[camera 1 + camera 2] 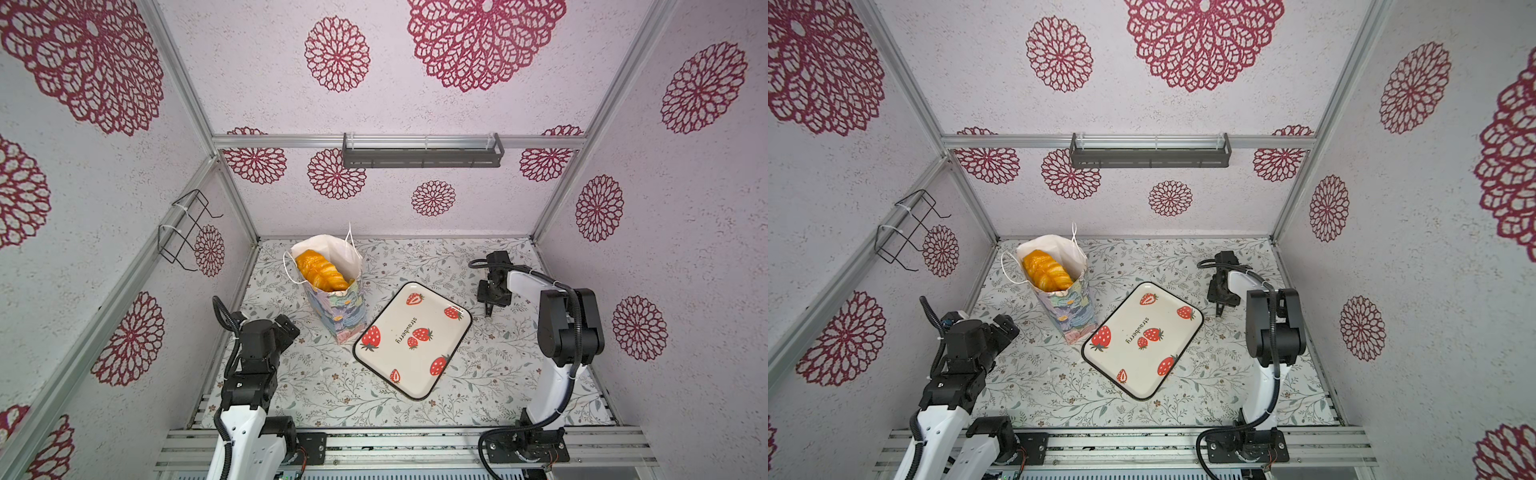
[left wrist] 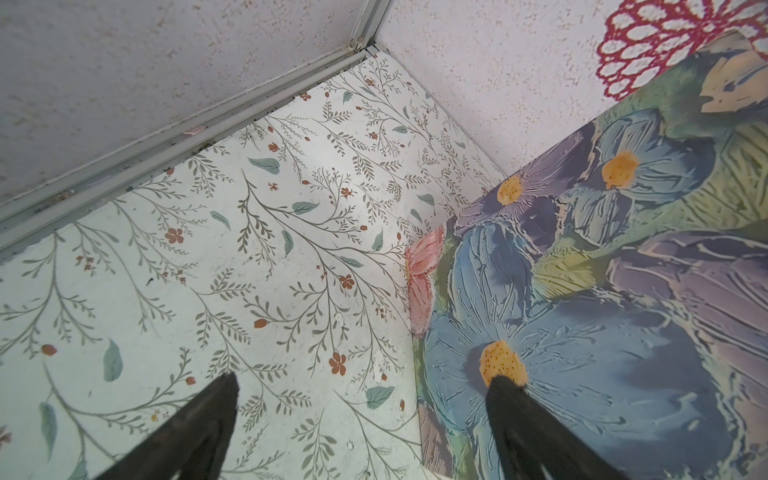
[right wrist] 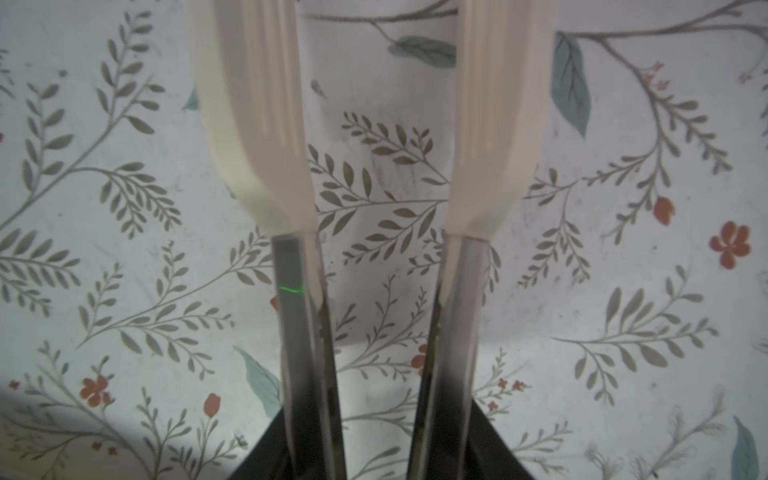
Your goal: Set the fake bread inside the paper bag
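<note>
Top views, both: paper bag point(image 1: 338, 316) stands upright at the far left of the desk point(image 1: 478, 374). Fake bread point(image 1: 322, 270) is inside it, long axis slanting far-left to near-right, upper ends at the mouth. None seen on the strawberry tray point(image 1: 449, 336) or the desk, so loading looks finished.

Left hand point(image 1: 286, 328) is the nearer one: raised, just near-left of the bag's base, spread wide, holding nothing. Contact with the bag's face: cannot tell.

Right hand point(image 1: 489, 309) is well apart, past the tray, pointing down at the desk. Its jaws are partly parted with nothing between.
</note>
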Robot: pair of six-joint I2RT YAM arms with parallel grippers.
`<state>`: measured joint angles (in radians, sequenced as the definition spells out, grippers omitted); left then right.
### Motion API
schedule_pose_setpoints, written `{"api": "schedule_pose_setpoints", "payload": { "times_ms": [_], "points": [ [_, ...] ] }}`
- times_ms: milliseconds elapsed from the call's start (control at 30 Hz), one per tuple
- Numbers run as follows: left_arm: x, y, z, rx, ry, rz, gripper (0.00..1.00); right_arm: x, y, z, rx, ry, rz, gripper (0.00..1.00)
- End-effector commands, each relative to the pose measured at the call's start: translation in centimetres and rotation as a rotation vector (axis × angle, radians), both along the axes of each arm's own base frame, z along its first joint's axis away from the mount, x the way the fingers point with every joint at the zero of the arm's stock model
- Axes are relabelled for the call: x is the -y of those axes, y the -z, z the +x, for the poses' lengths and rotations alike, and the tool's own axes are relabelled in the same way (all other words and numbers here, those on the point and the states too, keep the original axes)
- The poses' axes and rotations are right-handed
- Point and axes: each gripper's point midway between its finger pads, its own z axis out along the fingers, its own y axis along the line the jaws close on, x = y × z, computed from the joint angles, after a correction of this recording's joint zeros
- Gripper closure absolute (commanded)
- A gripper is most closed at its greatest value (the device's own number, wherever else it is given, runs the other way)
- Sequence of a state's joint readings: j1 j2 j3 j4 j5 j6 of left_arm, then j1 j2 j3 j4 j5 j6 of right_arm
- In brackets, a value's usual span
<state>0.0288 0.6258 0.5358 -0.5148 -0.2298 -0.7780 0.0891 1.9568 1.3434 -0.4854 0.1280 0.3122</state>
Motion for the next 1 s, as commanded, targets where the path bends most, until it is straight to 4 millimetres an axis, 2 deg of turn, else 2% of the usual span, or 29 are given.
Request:
{"api": "schedule_pose_setpoints", "payload": {
  "times_ms": [0,300,500,700,967],
  "points": [
    [-0.2,-1.2,0.4,0.023,-0.006,0.016,0.03,0.5,-1.0,1.0,0.027,0.000,-0.017,0.52],
    [0.0,-1.0,0.9,0.024,-0.003,-0.002,0.03,0.4,-0.5,0.8,0.016,-0.003,-0.016,0.38],
    [0.0,-1.2,1.1,0.027,-0.003,0.002,0.03,0.4,-0.2,0.6,0.005,-0.001,-0.016,0.35],
    [0.2,-1.5,1.2,0.029,0.014,0.002,0.02,0.4,0.1,0.5,-0.006,-0.003,-0.015,0.22],
    [0.0,-1.5,1.1,0.031,0.009,0.015,0.03,0.5,-1.0,0.3,0.022,0.007,-0.017,0.14]
  ]
}}
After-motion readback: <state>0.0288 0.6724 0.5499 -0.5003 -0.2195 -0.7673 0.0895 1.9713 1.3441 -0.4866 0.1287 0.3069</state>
